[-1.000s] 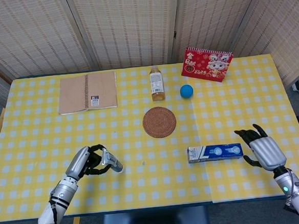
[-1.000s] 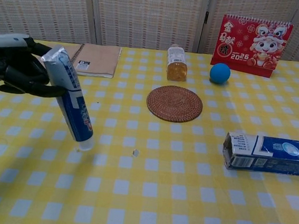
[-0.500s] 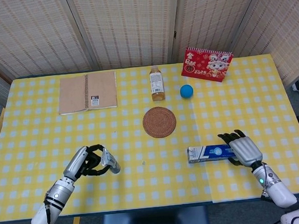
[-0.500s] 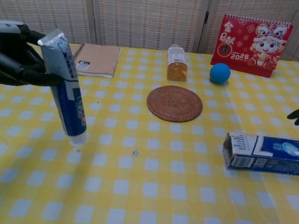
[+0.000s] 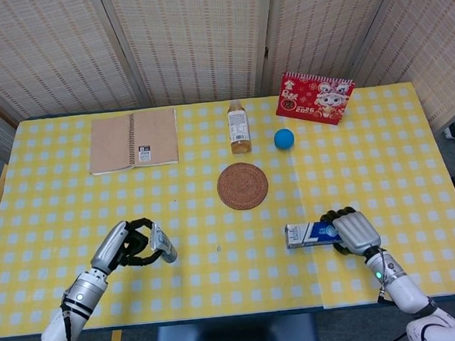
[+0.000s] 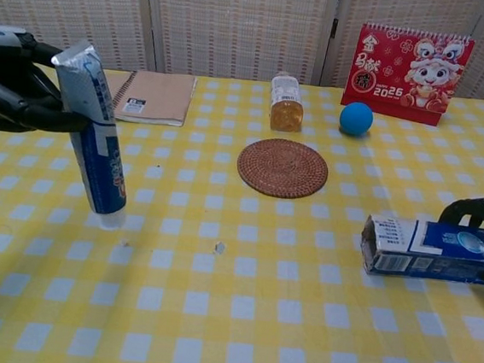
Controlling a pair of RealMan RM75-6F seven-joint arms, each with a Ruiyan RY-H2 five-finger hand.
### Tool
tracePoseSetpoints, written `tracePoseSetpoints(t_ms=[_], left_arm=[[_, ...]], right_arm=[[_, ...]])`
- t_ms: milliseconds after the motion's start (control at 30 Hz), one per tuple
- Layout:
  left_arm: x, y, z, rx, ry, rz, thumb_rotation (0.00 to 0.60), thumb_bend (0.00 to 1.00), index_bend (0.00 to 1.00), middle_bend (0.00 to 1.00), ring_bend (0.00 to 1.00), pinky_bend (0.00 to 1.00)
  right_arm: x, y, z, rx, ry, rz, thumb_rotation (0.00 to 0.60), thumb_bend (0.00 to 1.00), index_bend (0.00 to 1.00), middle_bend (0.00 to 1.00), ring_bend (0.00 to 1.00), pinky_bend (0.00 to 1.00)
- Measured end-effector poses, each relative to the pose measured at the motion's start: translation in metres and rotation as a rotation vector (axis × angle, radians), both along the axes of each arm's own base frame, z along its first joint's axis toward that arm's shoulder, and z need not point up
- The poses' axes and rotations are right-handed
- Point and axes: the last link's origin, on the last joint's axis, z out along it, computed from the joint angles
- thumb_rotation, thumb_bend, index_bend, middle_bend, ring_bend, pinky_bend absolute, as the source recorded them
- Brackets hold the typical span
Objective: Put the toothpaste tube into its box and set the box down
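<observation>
Right robot hand (image 5: 352,233) slid onto box (image 6: 435,249), gripping; left robot hand (image 6: 16,76) holds toothpaste tube (image 6: 92,140).

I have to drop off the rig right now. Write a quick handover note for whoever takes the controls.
Left hand holds the toothpaste tube nearly upright above the table's left front, cap end down.
Right hand rests over the box, which lies flat on the table's right front; a firm grip cannot be confirmed.
Done: tube picked up.
Left: lift the box, open its end if closed, slide the tube in, set the box down.
</observation>
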Motion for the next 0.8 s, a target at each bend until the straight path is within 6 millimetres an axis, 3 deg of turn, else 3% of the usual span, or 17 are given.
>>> tracePoseSetpoints(t_ms=[367,800], left_arm=[[-0.001,0.002,0.003,0.007,-0.003,0.012,0.600,0.77,0.82,1.00,1.00,1.00],[0.019,0.005,0.027,0.053,-0.060,-0.004,0.600,0.77,0.82,1.00,1.00,1.00]], right_arm=[[0.000,0.000,-0.007,-0.032,-0.010,0.013,0.600,0.35,0.38,0.34,0.35,0.31],[0.011,0.002,0.000,-0.094,-0.236,0.044,0.600,0.35,0.41,0.36,0.38,0.36]])
